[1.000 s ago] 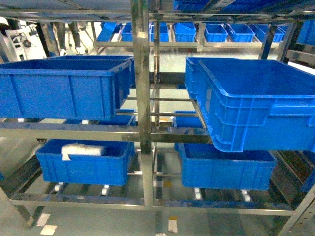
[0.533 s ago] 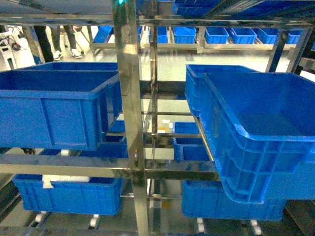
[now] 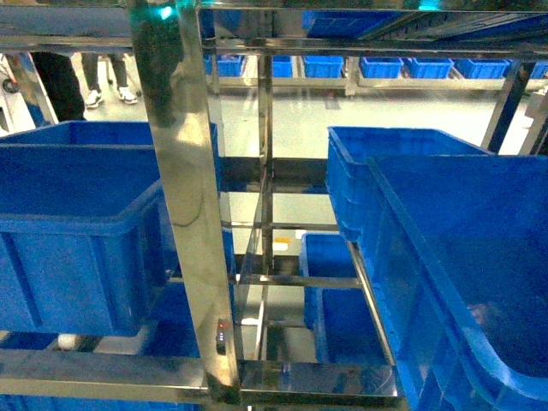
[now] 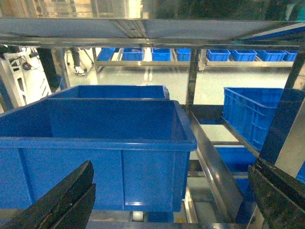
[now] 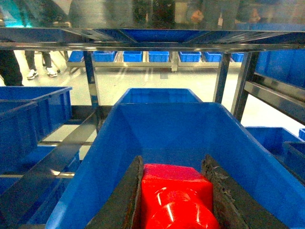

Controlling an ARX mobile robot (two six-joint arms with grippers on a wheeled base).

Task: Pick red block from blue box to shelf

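Grip check: right gripper (image 5: 175, 200) jaws clamped on red block (image 5: 175, 198) by flat sides — likely light, rigid, glossy-slippery, needing firm hold; left gripper (image 4: 171, 200) jaws apart, empty.

The red block (image 5: 176, 198) sat glossy and bright, its round stud facing the right wrist camera (1 stud only), wedged between 2 dark fingers (image 5: 125, 200). The shelf (image 3: 184, 214) stood as shiny steel uprights and rails. The blue box was visible.
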